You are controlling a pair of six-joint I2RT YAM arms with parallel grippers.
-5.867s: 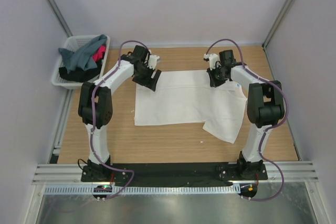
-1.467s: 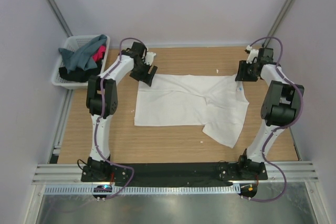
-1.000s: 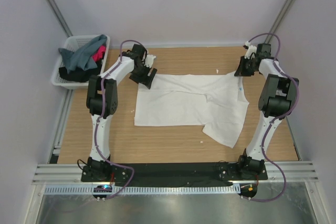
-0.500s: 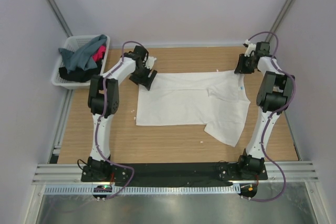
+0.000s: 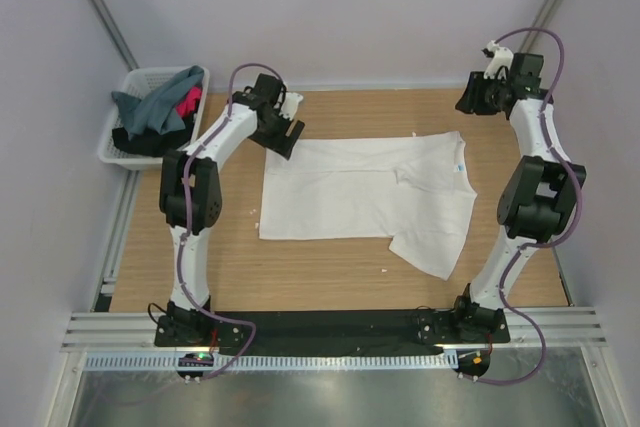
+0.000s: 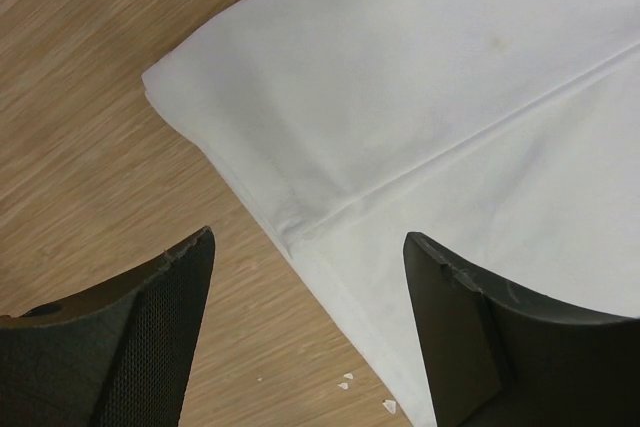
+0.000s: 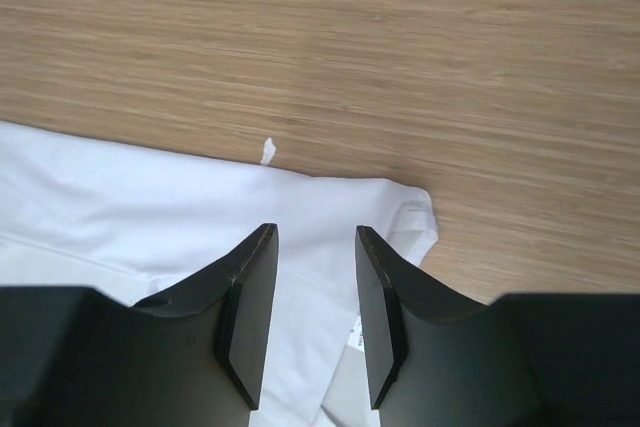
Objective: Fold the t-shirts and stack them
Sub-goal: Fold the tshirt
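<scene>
From above, the white t-shirt (image 5: 365,197) lies spread flat across the middle of the tabletop (image 5: 231,256), neck end toward the right and one sleeve trailing toward the near right. Its far edge now runs nearly straight, much as it did a few seconds ago between the two arms. The right gripper (image 5: 480,97), at the far-right corner of the cloth half a second ago, has let go and risen clear toward the far right corner of the cell. The left gripper (image 5: 283,132) stands just off the far-left corner. The remaining t-shirts (image 5: 155,112), grey-teal, black and pink-red, are heaped in the white lattice basket (image 5: 150,72) at the far left.

The left wrist view shows that gripper's fingers spread wide with nothing between them. Below lies the shirt's corner, a straight crease or seam running away from it, and a few white specks (image 6: 345,384) on the wood.

The right wrist view shows its fingers only narrowly parted and holding nothing. The shirt's far-right corner lies beneath them, flat on the wood, with a small label (image 7: 355,337) just visible.

Both releases suggest the stretching-out is done; the shirt looks ready for its first fold, and no stack exists yet.
</scene>
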